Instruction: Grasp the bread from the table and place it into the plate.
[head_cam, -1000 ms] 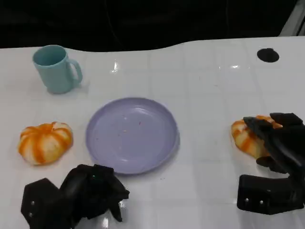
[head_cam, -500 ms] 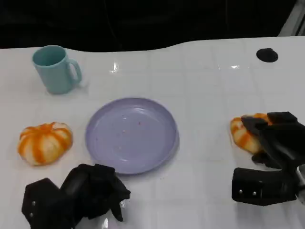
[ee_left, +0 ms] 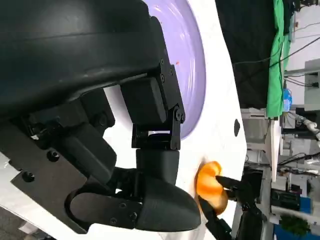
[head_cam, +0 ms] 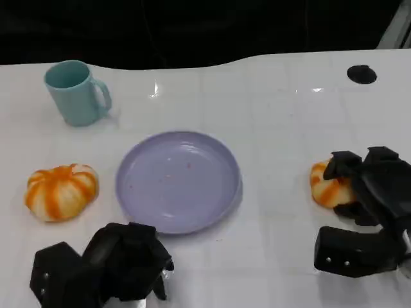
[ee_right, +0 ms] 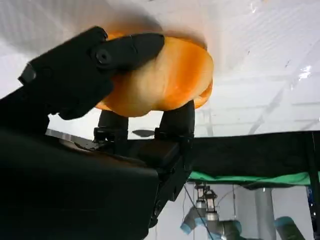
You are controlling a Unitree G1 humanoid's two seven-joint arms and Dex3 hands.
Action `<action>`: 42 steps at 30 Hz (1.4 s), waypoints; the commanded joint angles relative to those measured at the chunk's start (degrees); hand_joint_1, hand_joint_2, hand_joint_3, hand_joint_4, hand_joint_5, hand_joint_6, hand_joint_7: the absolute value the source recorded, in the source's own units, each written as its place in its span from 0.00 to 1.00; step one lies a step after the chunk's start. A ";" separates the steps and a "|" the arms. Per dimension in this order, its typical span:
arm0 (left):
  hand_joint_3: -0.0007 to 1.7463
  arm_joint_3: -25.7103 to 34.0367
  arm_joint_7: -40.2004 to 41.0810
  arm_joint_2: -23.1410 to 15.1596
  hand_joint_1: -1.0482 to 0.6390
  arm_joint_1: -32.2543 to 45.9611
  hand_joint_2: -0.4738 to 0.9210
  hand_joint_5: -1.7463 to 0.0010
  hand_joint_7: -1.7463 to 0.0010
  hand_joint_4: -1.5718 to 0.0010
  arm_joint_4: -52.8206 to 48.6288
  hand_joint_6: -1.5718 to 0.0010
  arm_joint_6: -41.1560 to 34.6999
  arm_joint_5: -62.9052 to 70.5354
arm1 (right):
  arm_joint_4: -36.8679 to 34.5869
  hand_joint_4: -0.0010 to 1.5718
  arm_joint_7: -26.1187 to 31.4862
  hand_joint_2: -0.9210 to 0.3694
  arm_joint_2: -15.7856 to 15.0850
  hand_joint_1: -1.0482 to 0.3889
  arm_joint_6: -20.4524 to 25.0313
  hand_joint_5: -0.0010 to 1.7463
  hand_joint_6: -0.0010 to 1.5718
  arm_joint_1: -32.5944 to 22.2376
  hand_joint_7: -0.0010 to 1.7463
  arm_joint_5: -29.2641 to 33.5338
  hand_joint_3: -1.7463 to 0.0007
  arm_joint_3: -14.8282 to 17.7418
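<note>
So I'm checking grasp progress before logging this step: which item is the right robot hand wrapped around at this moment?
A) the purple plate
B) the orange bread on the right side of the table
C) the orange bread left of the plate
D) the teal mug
B: the right robot hand has its fingers closed over and under the right-side bread, clearest in the right wrist view, while the other bread lies untouched.
</note>
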State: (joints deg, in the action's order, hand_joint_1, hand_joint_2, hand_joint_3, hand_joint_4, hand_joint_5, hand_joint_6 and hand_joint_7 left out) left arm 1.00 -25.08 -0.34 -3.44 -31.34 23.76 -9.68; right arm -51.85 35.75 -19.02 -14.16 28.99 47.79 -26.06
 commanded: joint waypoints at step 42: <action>0.49 0.32 0.72 -0.51 0.00 -0.20 0.60 0.36 0.51 0.08 -0.75 0.06 0.83 0.55 | 19.62 0.61 -10.65 0.53 14.13 0.63 -6.61 1.00 0.53 1.47 0.91 -6.23 0.19 -0.66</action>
State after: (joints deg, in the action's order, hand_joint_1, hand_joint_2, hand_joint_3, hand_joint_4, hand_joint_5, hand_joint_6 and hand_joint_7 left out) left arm 0.89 -25.08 -0.30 -3.49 -31.63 23.94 -9.47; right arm -30.99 25.31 -5.58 -20.72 28.96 41.95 -26.53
